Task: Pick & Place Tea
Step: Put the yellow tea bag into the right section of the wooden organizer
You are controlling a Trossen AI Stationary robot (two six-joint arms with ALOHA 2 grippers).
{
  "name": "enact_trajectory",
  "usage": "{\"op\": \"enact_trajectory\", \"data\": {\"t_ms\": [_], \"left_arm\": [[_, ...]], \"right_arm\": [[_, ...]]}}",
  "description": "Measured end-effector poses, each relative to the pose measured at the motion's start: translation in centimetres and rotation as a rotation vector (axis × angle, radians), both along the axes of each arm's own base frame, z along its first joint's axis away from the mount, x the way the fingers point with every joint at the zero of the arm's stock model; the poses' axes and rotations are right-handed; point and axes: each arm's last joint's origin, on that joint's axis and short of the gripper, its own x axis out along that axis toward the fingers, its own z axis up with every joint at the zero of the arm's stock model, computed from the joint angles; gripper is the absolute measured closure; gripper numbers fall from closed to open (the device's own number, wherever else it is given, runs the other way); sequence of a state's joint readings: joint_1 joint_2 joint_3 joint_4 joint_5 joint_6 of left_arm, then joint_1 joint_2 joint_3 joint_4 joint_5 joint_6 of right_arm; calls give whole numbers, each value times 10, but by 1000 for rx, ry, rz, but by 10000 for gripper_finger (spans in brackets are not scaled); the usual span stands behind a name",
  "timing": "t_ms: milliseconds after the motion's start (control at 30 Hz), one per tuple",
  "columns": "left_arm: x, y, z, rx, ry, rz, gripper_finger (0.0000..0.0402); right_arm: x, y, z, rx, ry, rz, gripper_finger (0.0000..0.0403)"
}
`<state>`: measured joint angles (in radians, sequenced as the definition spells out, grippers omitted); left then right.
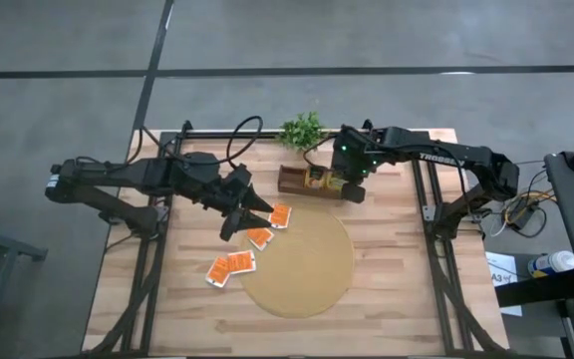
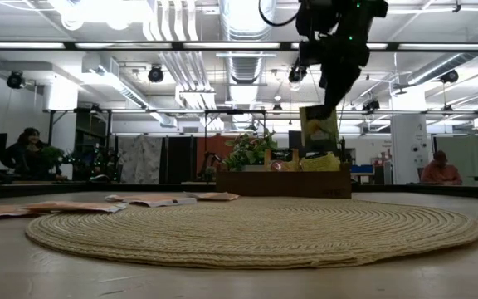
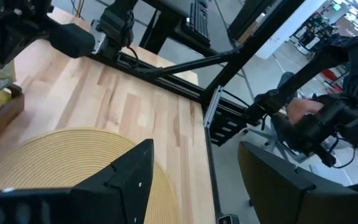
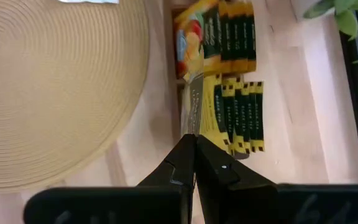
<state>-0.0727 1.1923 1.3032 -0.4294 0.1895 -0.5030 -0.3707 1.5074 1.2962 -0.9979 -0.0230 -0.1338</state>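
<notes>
Tea packets lie in three places: several orange ones (image 1: 257, 239) flat on the tabletop (image 1: 397, 289) by the mat's (image 1: 302, 274) left edge, a row of yellow ones (image 4: 238, 115) standing on edge in the wooden box (image 1: 297, 181) at the back, and one packet (image 4: 192, 106) pinched in the right pincer (image 4: 194, 146) just above that box.

By the look of them, these packets are very light, thin and somewhat floppy, with smooth paper or foil faces that could slip. I judge an edge grip safest: pinch well in from the top edge, across the flat faces, though the right pincer now has only a top corner. A packet lying flat offers only its rim, so it would need a tip slid under a raised corner. Crushing is little risk; dropping or dragging a neighbour is the greater one.

The high view alone shows the whole layout: the left pincer (image 1: 252, 209), fingers spread and holding nothing, poised above the orange packets, and the plant (image 1: 302, 130) behind the box. The low view shows the held packet (image 2: 318, 129) hanging clear above the box, its height plainest there. The right wrist view shows the fingers pressed together on the packet's thin edge. The left wrist view shows mat and tabletop but no orange packets.
</notes>
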Motion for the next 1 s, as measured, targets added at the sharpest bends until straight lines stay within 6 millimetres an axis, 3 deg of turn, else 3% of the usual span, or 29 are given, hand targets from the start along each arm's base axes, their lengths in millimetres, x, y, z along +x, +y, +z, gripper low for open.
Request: {"op": "enact_trajectory", "data": {"t_ms": [1000], "left_arm": [[0, 0, 0, 1, 0, 9, 175]], "right_arm": [[-11, -11, -63, -33, 20, 53, 395]]}}
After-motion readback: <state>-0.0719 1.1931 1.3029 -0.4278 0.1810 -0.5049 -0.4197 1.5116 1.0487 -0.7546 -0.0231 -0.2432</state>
